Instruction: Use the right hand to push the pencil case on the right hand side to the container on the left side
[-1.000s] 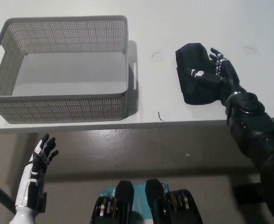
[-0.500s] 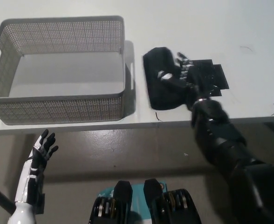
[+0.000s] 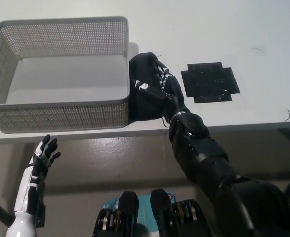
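Observation:
The black pencil case (image 3: 142, 81) lies on the white table, its left edge against the right wall of the grey mesh basket (image 3: 61, 107). My black right hand (image 3: 163, 85) rests flat on the case's right side, fingers spread and open, holding nothing. My white left hand (image 3: 42, 157) hangs below the table's front edge at the lower left, fingers apart.
A flat black cross-shaped patch (image 3: 210, 82) lies on the table where the case used to be. The table's front edge (image 3: 234, 127) runs just below the case. A thin dark mark (image 3: 288, 114) sits near the right edge.
My right hand has slid the pencil case leftward until it touches the basket's right wall, uncovering the black patch. The left hand has hardly moved.

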